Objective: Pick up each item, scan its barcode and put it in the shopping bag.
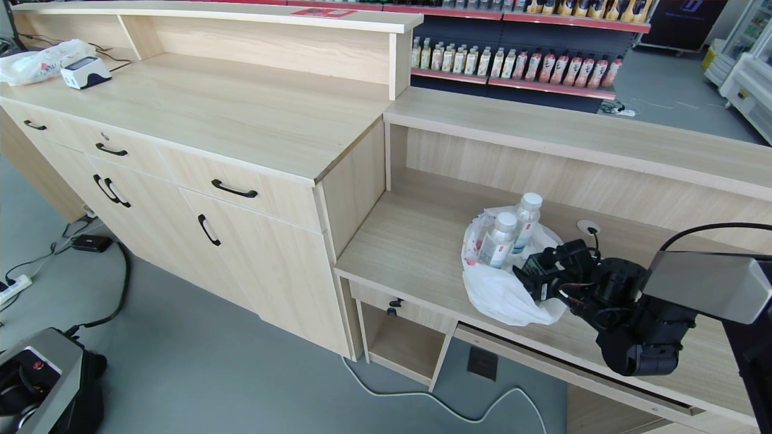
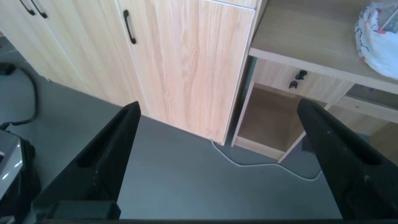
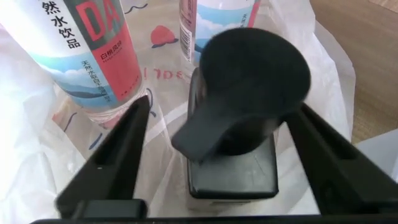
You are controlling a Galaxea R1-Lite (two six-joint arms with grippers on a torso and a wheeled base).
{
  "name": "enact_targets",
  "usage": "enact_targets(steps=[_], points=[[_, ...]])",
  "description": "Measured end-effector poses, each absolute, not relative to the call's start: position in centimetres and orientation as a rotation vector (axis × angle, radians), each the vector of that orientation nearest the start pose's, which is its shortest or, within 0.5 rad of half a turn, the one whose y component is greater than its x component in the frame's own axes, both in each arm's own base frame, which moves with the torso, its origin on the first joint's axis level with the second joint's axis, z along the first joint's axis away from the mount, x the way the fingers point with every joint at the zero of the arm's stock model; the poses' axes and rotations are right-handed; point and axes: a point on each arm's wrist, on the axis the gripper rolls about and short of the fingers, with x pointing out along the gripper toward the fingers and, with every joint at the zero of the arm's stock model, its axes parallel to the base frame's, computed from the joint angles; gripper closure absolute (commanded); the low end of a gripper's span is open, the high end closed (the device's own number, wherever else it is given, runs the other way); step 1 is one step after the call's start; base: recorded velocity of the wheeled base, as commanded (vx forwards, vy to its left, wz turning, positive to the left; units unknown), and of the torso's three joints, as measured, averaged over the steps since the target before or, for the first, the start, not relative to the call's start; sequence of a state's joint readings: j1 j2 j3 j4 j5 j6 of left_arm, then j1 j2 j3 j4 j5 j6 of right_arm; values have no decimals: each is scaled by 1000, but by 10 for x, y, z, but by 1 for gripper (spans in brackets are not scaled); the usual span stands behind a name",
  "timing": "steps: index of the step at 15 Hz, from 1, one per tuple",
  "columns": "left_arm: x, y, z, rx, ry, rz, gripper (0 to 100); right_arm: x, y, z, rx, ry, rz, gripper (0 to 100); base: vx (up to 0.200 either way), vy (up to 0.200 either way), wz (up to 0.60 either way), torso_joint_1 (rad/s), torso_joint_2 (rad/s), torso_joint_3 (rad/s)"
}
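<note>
Two bottles (image 1: 498,241) stand upright inside the shopping bag (image 1: 500,295), just beyond my right fingers (image 3: 118,162). I take them as already packed, upright so they don't roll against the soft film. The right fingers are spread wide and grip nothing. Between them lies a black object (image 3: 249,74), with a gap on each side, resting on the bag's floor. It has a rounded matte head over a squarish block with smooth, hard-looking faces. I cannot tell what it is, but the fingers are opening to release it. The bottles are clear plastic with white caps and glossy wrap-around labels, so round and slick, and one stands just off the outer side of one finger. The bag is thin, white and crinkled, with a faint printed pattern. Its mouth lies slumped open around the fingers, and it sags where nothing props it. The film could catch on a fingertip, so I would lift straight up and out. The bag sits on the pale wood-grain table (image 1: 410,241), which is flat and smooth underneath. My left fingers (image 2: 106,155) are also spread apart and empty. They are well away from the bag, with grey floor (image 2: 186,168) below them and a light wooden cabinet door (image 2: 186,62) ahead, which I read as parked out of the way.
</note>
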State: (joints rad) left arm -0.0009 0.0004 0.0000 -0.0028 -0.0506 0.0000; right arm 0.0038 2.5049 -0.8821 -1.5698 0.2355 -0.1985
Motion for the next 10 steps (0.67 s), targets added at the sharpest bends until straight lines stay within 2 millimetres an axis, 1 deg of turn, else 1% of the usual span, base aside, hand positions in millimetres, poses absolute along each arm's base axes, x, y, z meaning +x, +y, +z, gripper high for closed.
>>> enact_targets(steps=[1,2,4,5,6,7,8,10], points=[[-23,-1,76,0,-2,-51,0,409,7,2,-193,10,247,0,0,0,0,0,0,0],[-23,-1,76,0,-2,-51,0,409,7,15,-197,-20,258,0,0,0,0,0,0,0],[-23,-1,76,0,-2,-51,0,405,8,48,-220,-80,288,0,0,0,0,0,0,0],[-23,-1,76,0,-2,-51,0,400,8,68,-238,-103,297,0,0,0,0,0,0,0],[-23,-1,76,0,-2,-51,0,393,7,91,-264,-129,303,0,0,0,0,0,0,0],[-23,-1,76,0,-2,-51,0,382,6,113,-299,-152,314,0,0,0,-600,2,7,7],[-23,-1,76,0,-2,-50,0,369,4,137,-344,-179,331,0,0,0,-600,-2,2,2],[-23,-1,76,0,-2,-50,0,340,-4,178,-422,-236,380,0,0,0,-600,0,2,7]])
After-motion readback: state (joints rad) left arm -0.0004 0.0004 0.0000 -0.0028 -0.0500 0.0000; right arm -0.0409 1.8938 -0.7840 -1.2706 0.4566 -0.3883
